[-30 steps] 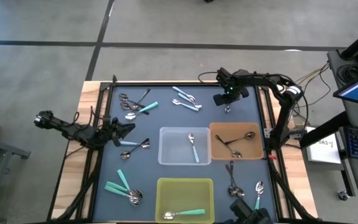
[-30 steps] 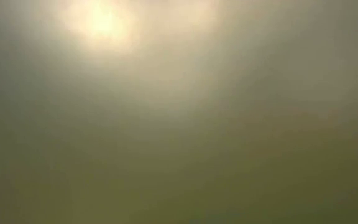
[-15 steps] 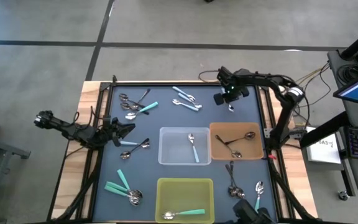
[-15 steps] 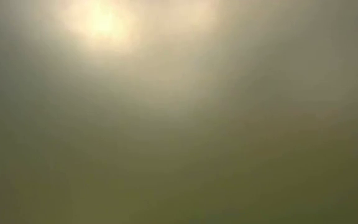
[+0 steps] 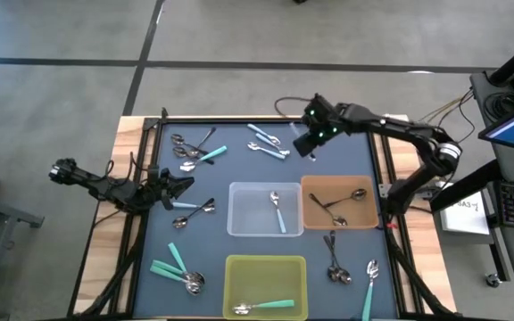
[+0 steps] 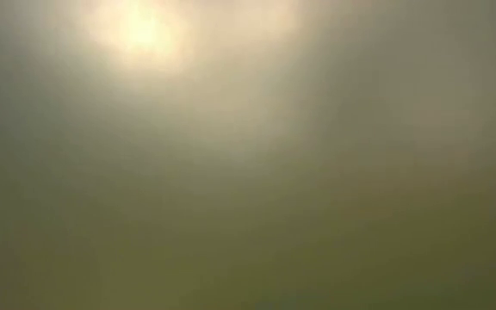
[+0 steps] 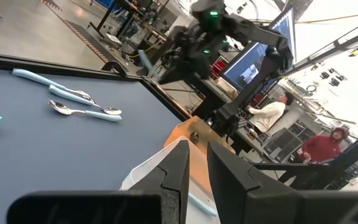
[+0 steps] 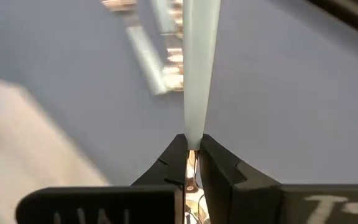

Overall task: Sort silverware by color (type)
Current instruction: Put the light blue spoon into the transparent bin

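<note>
Because the right gripper (image 8: 190, 157) pinches a light-blue spoon (image 8: 199, 68) only near its middle, high over the far tabletop (image 5: 239, 169), it may swing or slip before reaching the clear bin (image 5: 244, 218); left fingers (image 7: 173, 171) sit nearly shut, empty.

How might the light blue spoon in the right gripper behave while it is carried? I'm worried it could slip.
The light blue spoon looks stiff: its handle juts straight from the right gripper without sagging. It is probably light, being small beside the clear bin. The fingers pinch it near its middle, so it may pivot or slip.
</note>
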